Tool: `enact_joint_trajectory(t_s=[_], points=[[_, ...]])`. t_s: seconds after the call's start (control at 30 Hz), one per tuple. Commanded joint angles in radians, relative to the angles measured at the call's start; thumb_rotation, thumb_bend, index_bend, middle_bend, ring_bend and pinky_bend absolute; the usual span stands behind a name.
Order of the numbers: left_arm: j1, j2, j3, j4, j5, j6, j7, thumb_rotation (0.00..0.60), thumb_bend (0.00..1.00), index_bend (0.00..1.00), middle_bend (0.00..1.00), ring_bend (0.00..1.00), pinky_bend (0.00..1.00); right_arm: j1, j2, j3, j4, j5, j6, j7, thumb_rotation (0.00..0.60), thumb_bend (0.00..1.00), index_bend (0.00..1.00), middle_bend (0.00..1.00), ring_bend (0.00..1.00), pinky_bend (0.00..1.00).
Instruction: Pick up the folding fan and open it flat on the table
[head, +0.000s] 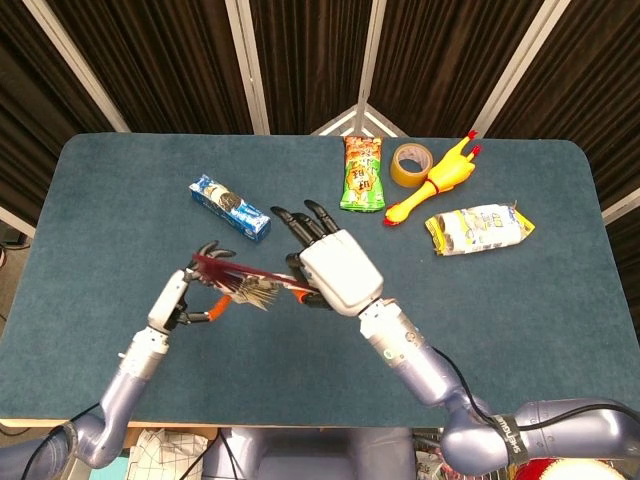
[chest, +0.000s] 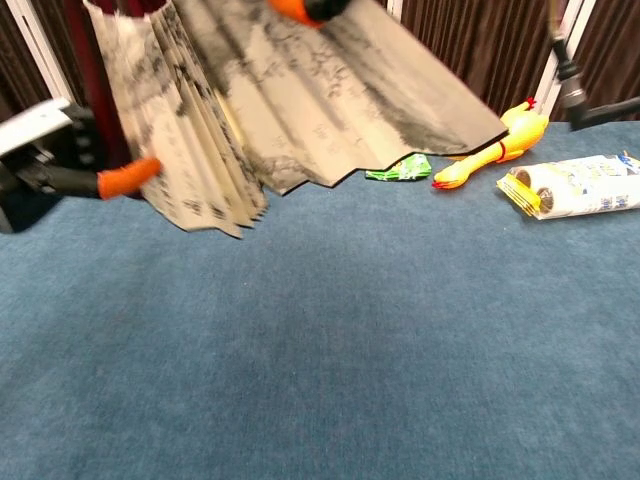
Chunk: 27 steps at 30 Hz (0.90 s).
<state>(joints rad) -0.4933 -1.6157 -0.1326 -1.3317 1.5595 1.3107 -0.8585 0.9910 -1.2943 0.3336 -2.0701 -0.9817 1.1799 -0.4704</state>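
Note:
The folding fan (head: 243, 284) hangs above the table's left middle, seen edge-on from the head view as dark red ribs with pale folds. In the chest view the fan (chest: 300, 90) is partly spread, its ink-painted paper fanning down and to the right. My left hand (head: 184, 298) grips the fan's left end; an orange fingertip (chest: 125, 178) presses on the folded leaves. My right hand (head: 336, 270) holds the right guard stick, its fingers stretched toward the far side. The pivot is hidden by the hands.
A blue biscuit pack (head: 230, 206) lies just beyond the hands. At the far right are a green snack bag (head: 362, 173), a tape roll (head: 408, 164), a yellow rubber chicken (head: 437, 180) and a white packet (head: 478, 229). Curtains stand behind the table (head: 520, 320).

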Motion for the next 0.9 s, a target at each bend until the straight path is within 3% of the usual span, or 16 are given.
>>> enact_joint_trajectory(t_s=[0.03,0.27,0.53,0.7,0.9], points=[[0.004,0.015,-0.005,0.047,0.045,0.061,-0.02,0.6,0.5,0.58,0.19,0.0,0.13,-0.039,0.043,0.0,0.016,-0.027,-0.003,0.061,0.6,0.46,0.87,0.09,0.16,0.06],[0.001,0.013,-0.018,0.134,0.087,0.147,0.053,0.6,0.48,0.57,0.19,0.0,0.13,-0.082,0.09,-0.009,0.063,-0.096,0.001,0.117,0.6,0.46,0.87,0.09,0.16,0.06],[0.006,0.03,-0.026,0.225,0.115,0.229,0.234,0.6,0.4,0.53,0.18,0.0,0.13,-0.14,0.135,-0.02,0.121,-0.17,0.025,0.186,0.6,0.46,0.87,0.09,0.16,0.06],[0.003,0.018,-0.025,0.273,0.139,0.282,0.311,0.6,0.39,0.46,0.17,0.0,0.13,-0.165,0.146,-0.028,0.151,-0.198,0.021,0.231,0.6,0.46,0.87,0.09,0.16,0.06],[-0.02,-0.017,-0.039,0.353,0.167,0.346,0.406,0.6,0.38,0.45,0.17,0.0,0.15,-0.185,0.137,-0.041,0.192,-0.233,0.016,0.273,0.6,0.46,0.87,0.09,0.16,0.06]])
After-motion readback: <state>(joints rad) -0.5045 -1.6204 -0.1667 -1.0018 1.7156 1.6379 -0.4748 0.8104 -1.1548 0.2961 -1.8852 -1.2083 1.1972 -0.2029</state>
